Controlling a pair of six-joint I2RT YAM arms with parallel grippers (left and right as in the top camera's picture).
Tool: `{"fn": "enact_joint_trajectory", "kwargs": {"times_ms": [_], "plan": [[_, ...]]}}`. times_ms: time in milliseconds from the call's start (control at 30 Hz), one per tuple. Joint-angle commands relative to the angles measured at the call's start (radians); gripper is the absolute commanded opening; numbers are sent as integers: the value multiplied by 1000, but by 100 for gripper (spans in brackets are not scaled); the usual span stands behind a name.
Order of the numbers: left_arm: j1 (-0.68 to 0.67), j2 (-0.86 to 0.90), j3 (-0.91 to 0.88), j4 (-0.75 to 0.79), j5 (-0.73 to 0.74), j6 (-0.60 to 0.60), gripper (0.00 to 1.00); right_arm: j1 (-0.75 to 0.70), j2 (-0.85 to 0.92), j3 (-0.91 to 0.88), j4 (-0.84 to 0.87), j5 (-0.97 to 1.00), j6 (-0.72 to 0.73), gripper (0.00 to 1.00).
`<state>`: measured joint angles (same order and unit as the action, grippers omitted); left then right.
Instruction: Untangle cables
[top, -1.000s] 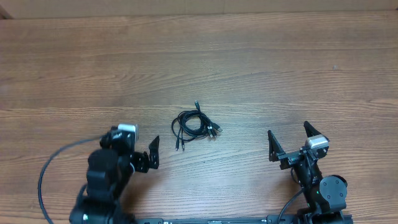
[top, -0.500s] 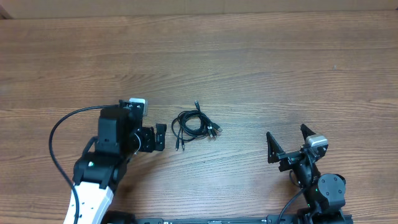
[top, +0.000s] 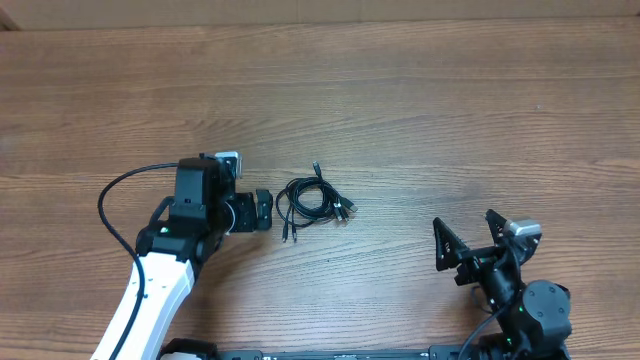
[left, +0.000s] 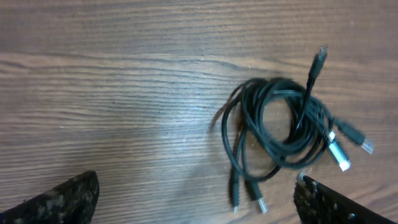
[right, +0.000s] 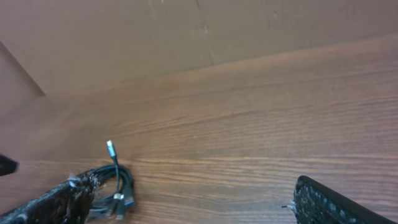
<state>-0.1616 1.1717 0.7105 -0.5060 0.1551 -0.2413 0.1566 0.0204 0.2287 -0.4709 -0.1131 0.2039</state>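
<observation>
The cables (top: 312, 200) are several thin black cords wound into a small coil mid-table, with plug ends sticking out, some silvery. My left gripper (top: 265, 210) is open just left of the coil and points at it. In the left wrist view the coil (left: 280, 124) lies ahead and to the right, close to the right finger (left: 329, 205), and nothing sits between the fingers of that gripper (left: 196, 202). My right gripper (top: 465, 225) is open near the table's front right, well away from the coil. In its wrist view the coil (right: 115, 186) is partly hidden behind the left finger (right: 56, 202).
The wooden table (top: 450, 120) stretches far beyond the coil. A thick black cable (top: 115, 195) loops off the left arm. A brown wall (right: 186, 31) rises beyond the table's far edge.
My left arm has swung forward and right, so that its open gripper now stands close to the coil's left side. The right arm has shifted slightly back and right. The cables have not moved.
</observation>
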Motion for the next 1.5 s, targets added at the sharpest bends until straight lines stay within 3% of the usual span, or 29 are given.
{"fn": "enact_joint_trajectory", "kwargs": {"times_ms": [0,433,633,767,933,1000,1333,1400,1467], "plan": [[4,20,29,25,41,-77,99,-6,41,78,-32,-6,14,100],[-71,83,84,65,-11,37,100,-6,516,373,-178,-100,13,100],[-134,195,137,64,-32,40,100,-6,740,556,-318,-98,9,100],[-164,288,162,71,-32,59,99,-6,824,585,-304,-118,36,100],[-187,378,169,115,-32,96,79,-6,874,585,-263,-203,62,100],[-187,401,169,129,-32,96,75,-6,883,585,-260,-204,63,100],[-187,518,169,174,-1,76,74,-6,888,585,-264,-204,63,100],[-189,536,169,188,24,76,66,-6,888,585,-264,-204,62,100],[-192,541,169,193,28,76,50,-6,888,585,-264,-204,62,100]]}}
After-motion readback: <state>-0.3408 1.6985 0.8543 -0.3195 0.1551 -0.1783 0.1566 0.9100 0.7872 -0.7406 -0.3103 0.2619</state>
